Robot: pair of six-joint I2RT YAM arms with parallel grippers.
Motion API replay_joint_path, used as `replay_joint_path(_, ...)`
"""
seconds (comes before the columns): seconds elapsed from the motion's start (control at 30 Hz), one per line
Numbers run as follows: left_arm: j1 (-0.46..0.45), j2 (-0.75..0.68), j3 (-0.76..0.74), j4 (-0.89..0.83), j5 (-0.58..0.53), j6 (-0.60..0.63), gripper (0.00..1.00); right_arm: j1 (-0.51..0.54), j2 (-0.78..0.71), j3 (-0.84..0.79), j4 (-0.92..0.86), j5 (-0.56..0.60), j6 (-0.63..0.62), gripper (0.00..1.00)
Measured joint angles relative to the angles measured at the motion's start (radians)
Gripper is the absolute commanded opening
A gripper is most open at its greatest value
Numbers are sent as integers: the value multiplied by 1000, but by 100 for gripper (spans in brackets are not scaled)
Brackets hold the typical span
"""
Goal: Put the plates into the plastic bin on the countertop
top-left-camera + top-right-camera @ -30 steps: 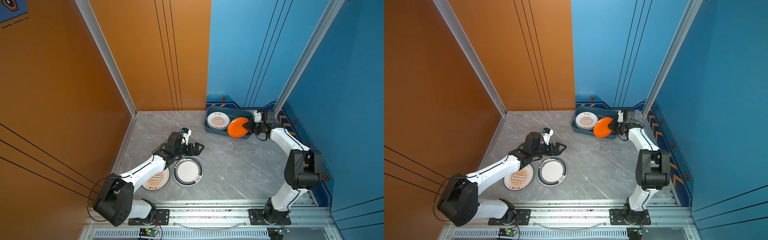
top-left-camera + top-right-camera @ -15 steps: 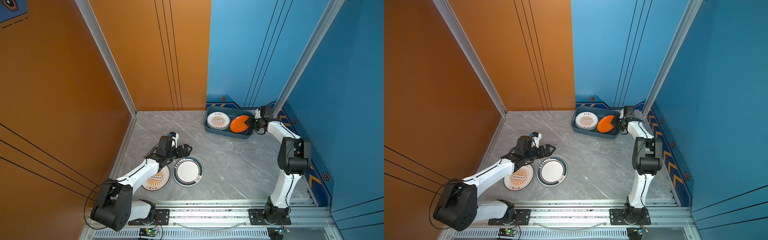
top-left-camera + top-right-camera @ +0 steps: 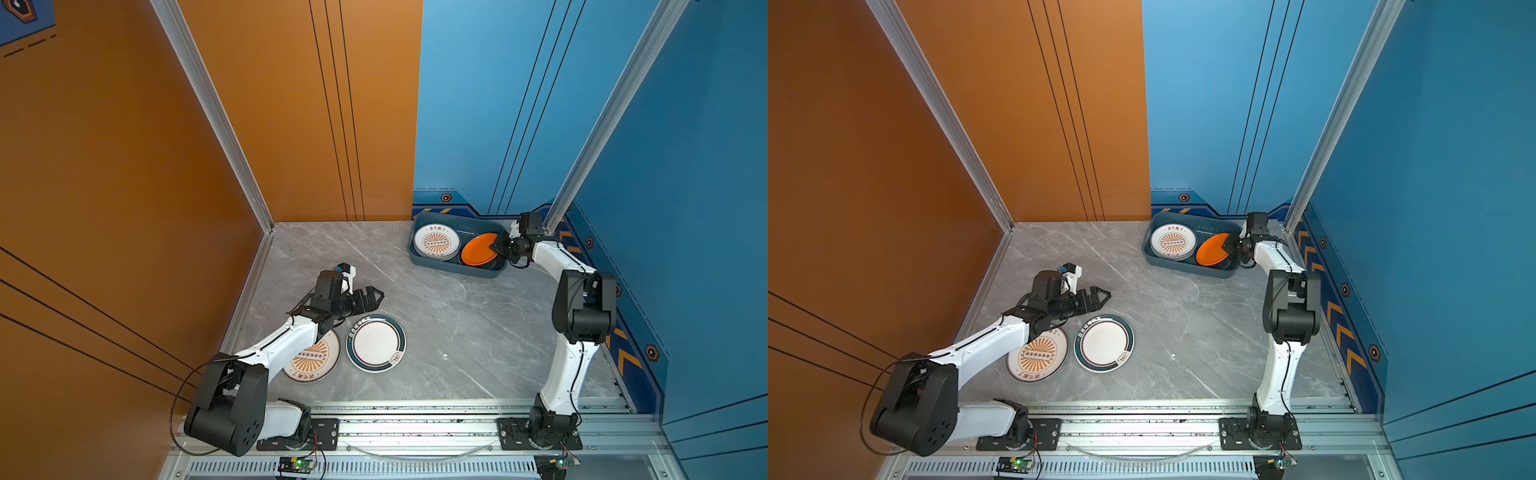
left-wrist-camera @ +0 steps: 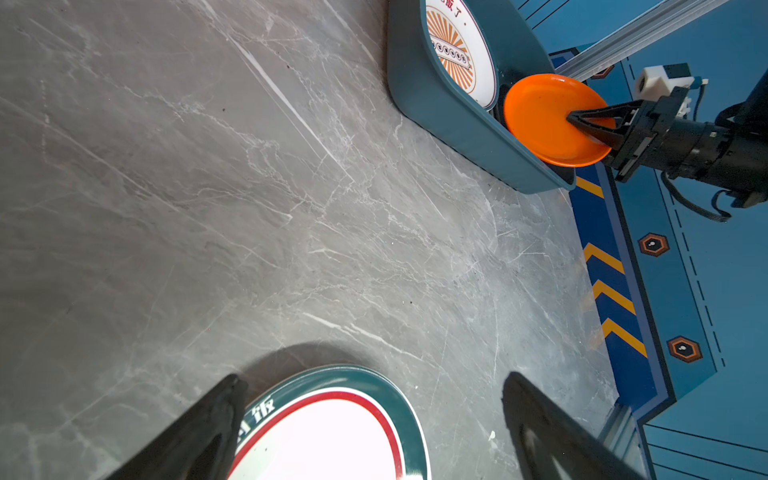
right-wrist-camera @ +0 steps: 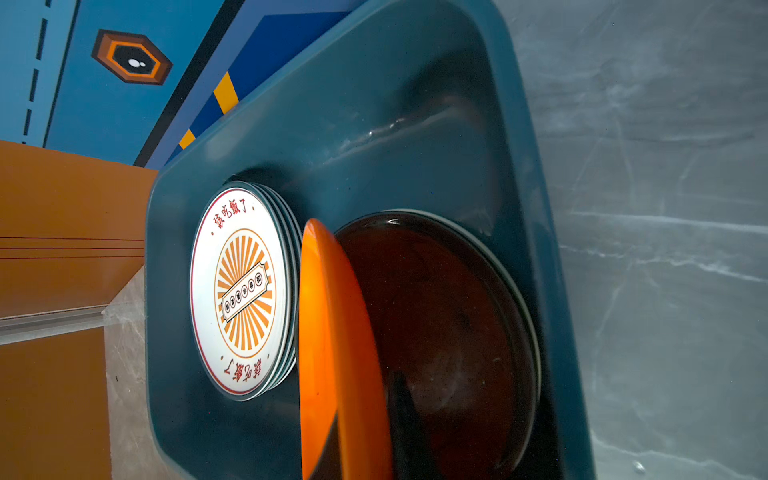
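Lowering the orange plate (image 3: 477,250) flat looks like the step in hand. The right gripper (image 3: 496,246) is clamped on its rim and holds it tilted, partly inside the plastic bin (image 3: 440,264), over the dark plate (image 5: 436,332) and just beside the sunburst stack (image 3: 436,242). It should level the plate, settle it onto the dark one and only then let go, staying clear of the bin wall. The left gripper (image 3: 374,296) hangs with jaws spread wide above the teal-rimmed plate (image 3: 376,343) on the countertop (image 3: 457,332).

tops: high, looking down | wrists: low, close, sharing plastic bin (image 4: 449,124)
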Motion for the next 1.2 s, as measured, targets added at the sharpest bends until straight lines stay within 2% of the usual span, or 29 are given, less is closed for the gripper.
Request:
replay_joint_path(0.23,1,11,0,17,20,-8,98,-8,15,0,-8,6,0,5)
replay_joint_path(0.43,1,11,0,24,27,-15,98,-14,40,5,-8,2,0,12)
replay_joint_path(0.53,1,11,0,24,28,-16,98,-14,40,11,-8,3,-2,18)
replay_joint_path(0.67,6,11,0,26,31,-16,98,-14,43,11,-30,14,-10,32)
replay_joint_path(0.8,6,11,0,27,34,-16,98,-14,43,11,-53,21,-23,39)
replay_joint_path(1.2,5,11,0,27,36,-16,98,-17,-19,-33,-83,58,-64,44)
